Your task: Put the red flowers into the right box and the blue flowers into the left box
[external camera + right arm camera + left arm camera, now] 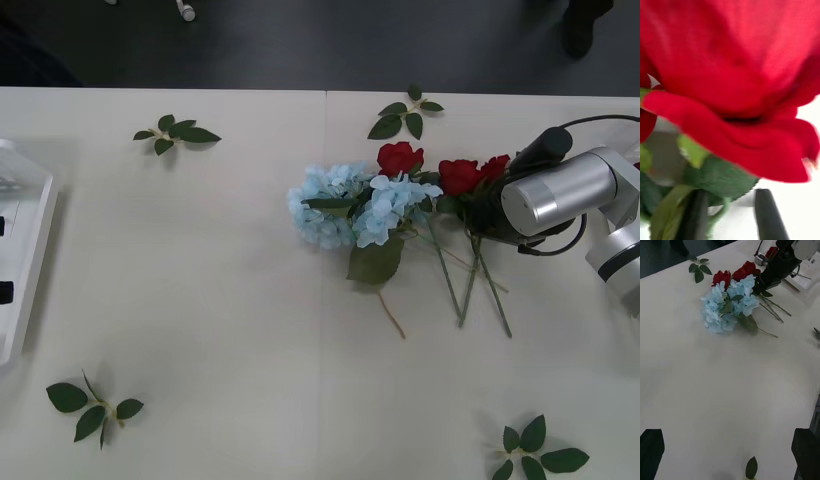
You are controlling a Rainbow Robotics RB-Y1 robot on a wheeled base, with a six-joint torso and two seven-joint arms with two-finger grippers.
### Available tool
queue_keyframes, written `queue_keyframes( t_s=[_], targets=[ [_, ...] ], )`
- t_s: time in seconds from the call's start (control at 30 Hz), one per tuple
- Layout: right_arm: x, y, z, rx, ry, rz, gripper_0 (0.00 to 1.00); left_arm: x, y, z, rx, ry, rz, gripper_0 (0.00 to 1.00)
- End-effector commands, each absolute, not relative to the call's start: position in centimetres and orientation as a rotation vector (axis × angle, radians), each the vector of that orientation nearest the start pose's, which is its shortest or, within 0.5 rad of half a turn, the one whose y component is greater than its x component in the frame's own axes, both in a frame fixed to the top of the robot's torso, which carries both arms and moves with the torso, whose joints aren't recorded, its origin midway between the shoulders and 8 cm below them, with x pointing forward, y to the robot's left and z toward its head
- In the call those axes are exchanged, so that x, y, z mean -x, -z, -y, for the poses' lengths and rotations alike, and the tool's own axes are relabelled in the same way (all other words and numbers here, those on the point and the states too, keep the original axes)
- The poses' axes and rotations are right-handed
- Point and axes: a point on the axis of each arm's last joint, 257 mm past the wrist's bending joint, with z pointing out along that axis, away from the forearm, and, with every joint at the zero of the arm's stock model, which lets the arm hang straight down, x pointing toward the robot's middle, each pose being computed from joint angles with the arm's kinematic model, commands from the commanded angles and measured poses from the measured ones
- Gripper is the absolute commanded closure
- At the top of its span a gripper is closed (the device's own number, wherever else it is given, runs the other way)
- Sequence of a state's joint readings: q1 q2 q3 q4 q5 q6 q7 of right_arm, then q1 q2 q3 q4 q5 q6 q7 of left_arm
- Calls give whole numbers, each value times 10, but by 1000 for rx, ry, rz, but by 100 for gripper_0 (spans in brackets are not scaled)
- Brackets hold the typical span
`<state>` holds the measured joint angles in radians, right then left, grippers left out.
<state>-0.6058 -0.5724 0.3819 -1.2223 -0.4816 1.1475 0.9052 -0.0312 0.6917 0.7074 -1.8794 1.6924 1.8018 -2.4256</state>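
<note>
Step in hand: picking a red flower out of the pile, one already in the right box by the look of it.
Remaining red flowers [400, 158]: heads bunched mid-surface, touching the blue flowers [345, 203]; stems trailing toward the robot.
Right gripper [732, 215]: down among the rightmost red heads, black fingers [767, 215] spread either side of a green stalk and leaf (not pinching yet, judging from the wrist view).
Left gripper [730, 455]: spread, hanging over bare surface [200, 300], well apart from the pile.
Left box [35, 250]: at the surface's left edge.
Right box [805, 277]: white rim glimpsed behind the right arm.
Loose leaf sprigs [175, 132]: scattered, not to be moved.
Next move: closing on one stem alone, then lifting clear without dragging neighbouring blooms.
</note>
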Motion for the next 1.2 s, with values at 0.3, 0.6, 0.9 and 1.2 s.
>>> queue_keyframes(
  t_s=[0.3, 0.6, 0.9, 1.2],
  targets=[
    [-553, 321, 321, -459, -52, -2592, 100, -343, 98, -286, -1242, 520, -1615, 0],
    [-574, 259, 330, -455, -123, -2487, 100, -349, 97, -275, -1253, 538, -1593, 0],
    [-566, 173, 337, -467, -256, -2455, 100, -349, 99, -270, -1262, 548, -1589, 0],
    [-554, 125, 348, -481, -338, -2431, 100, -351, 99, -267, -1264, 555, -1586, 0]
  ],
)
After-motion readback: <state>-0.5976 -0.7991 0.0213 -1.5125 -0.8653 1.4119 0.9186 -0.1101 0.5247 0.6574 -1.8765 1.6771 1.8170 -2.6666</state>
